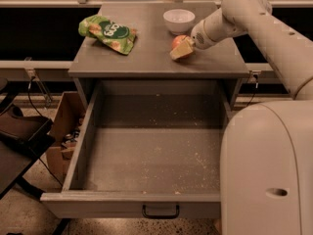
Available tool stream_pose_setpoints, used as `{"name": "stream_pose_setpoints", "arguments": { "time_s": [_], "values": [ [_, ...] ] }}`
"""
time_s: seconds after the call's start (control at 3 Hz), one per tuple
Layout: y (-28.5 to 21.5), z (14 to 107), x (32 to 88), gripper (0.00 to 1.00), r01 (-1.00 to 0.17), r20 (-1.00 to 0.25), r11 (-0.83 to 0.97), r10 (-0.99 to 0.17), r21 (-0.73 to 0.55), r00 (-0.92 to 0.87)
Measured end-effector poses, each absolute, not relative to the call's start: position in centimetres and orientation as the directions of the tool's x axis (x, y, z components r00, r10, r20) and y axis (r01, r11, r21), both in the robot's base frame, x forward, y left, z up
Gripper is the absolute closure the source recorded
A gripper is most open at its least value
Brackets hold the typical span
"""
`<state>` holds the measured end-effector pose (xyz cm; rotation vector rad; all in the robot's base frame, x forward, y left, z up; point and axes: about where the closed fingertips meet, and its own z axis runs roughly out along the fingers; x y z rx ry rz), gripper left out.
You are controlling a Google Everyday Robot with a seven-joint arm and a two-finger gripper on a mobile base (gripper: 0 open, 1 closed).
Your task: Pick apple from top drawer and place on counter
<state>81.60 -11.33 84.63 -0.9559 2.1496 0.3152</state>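
The apple [178,39], red-orange, sits low on the counter [146,55], just in front of the white bowl. My gripper [182,48] reaches in from the right, and its cream fingers [182,51] are open beside the apple. The apple looks to be at or touching the counter surface. The top drawer [93,146] stands pulled fully open below the counter. Its floor is speckled with crumbs and holds nothing else. Its black handle [160,212] is on the front panel.
A white bowl [179,20] stands behind the apple. A green snack bag [108,33] lies on the counter's left half. My white base [269,170] fills the lower right, next to the drawer. A cardboard box [61,131] and a black object [19,136] are on the floor at left.
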Motion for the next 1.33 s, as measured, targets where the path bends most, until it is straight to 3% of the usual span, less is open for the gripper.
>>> {"name": "stream_pose_setpoints", "arguments": {
  "time_s": [0.33, 0.67, 1.0, 1.33],
  "values": [
    [-13.6, 85.4, 81.4, 0.0, -0.755, -0.699, 0.647, -0.588, -0.106, -0.406],
    [-19.9, 89.9, 78.2, 0.0, -0.804, -0.631, 0.565, -0.696, -0.186, -0.342],
    [-24.8, 94.1, 72.8, 0.0, -0.831, -0.549, 0.506, -0.773, -0.231, -0.318],
    [-32.0, 98.9, 65.7, 0.0, -0.766, -0.397, 0.586, -0.79, -0.263, -0.468]
  ]
}}
